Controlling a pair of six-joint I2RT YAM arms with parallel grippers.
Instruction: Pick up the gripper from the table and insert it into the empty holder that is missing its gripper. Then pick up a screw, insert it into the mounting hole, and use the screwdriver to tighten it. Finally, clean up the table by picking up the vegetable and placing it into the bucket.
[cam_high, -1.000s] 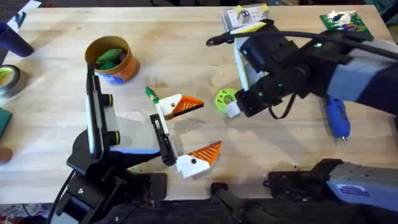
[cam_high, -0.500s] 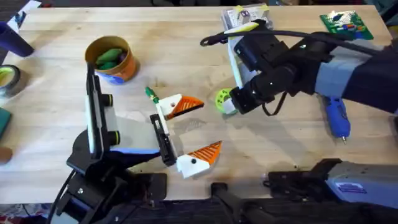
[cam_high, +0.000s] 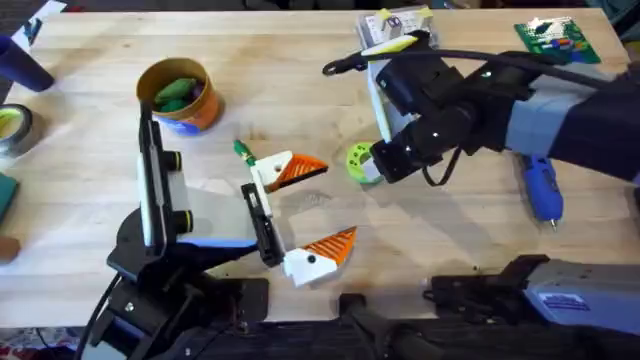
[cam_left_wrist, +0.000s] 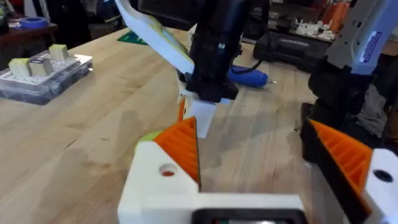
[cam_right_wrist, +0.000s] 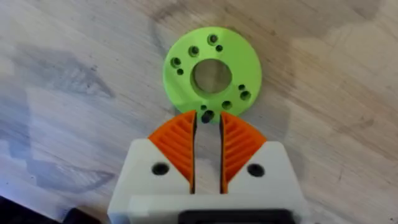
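1. The gripper (cam_high: 291, 168), a white plastic block with an orange ribbed triangular finger, is on the left arm, above the wooden table (cam_high: 300, 90) just beside the green disc (cam_high: 361, 159), between the disc and the bucket (cam_high: 180, 93).
2. The right gripper (cam_right_wrist: 208, 134) is over the green disc, its orange ribbed pads (cam_right_wrist: 179, 140) nearly closed on a small dark screw (cam_right_wrist: 207, 116) at the disc's rim.
3. The disc is flat, round plastic with a large centre hole and small holes around it.
4. The left gripper (cam_high: 300, 215) is spread wide and holds nothing.
5. The screwdriver (cam_high: 541, 186), blue and pen-shaped, lies beyond the right arm from the disc.
6. No writing is readable.
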